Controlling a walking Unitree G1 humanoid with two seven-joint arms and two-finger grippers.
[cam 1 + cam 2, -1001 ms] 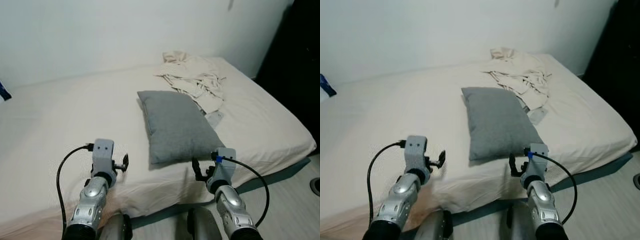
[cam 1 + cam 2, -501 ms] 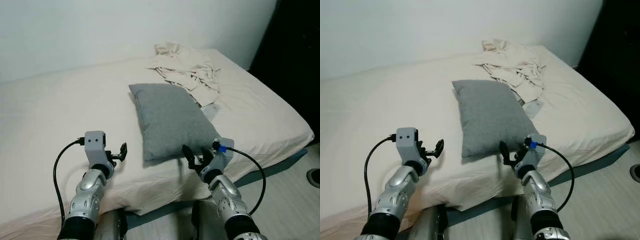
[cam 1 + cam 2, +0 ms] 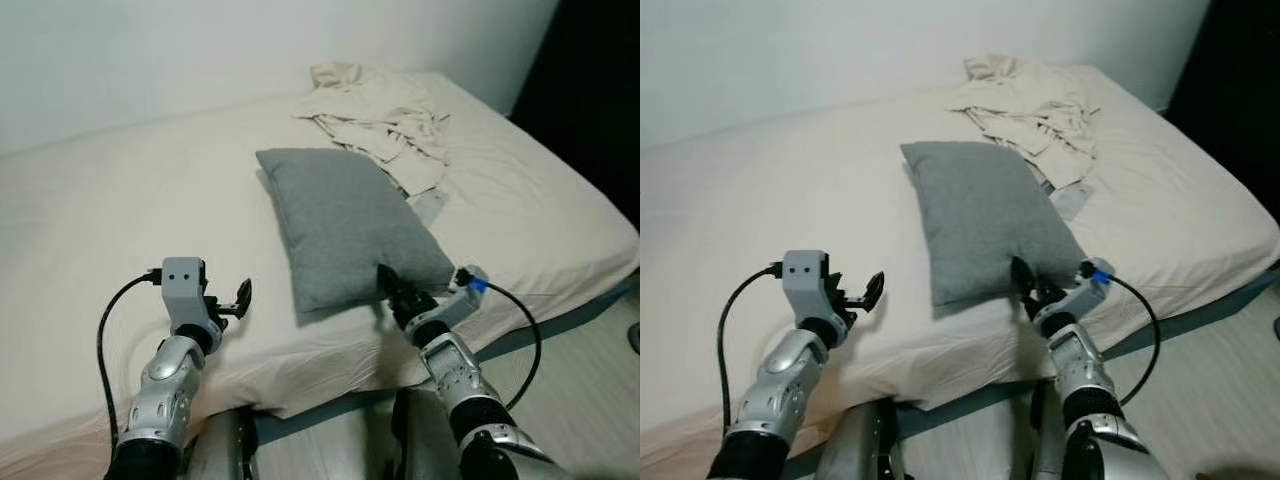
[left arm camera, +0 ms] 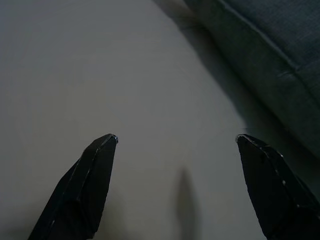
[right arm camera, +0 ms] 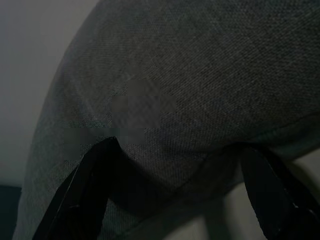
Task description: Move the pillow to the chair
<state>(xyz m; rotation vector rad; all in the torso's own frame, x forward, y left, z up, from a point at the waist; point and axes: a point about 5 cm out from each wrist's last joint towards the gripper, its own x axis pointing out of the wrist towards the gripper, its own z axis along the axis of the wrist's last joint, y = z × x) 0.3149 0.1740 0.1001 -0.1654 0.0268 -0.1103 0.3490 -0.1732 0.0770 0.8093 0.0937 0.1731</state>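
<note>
A grey pillow [image 3: 340, 225] lies on the cream bed [image 3: 110, 220], its long side running away from me. My right gripper [image 3: 393, 287] is at the pillow's near right corner, open. In the right wrist view the pillow [image 5: 190, 75] bulges between the two spread fingers [image 5: 90, 185], which straddle its near edge. My left gripper [image 3: 241, 299] hovers open over bare sheet, a short way left of the pillow's near left corner. The left wrist view has the pillow's seam [image 4: 270, 60] off to one side of that gripper [image 4: 175, 138].
A crumpled cream blanket [image 3: 385, 115] lies beyond the pillow at the bed's far right. A small grey flat object [image 3: 428, 207] rests by the pillow's right side. A dark area [image 3: 590, 90] stands right of the bed. Pale floor [image 3: 590, 390] lies below the mattress edge.
The camera has shifted a little. My right gripper has reached forward from the mattress edge to the pillow's near corner, its fingers now around the edge. The left gripper has hardly moved.
</note>
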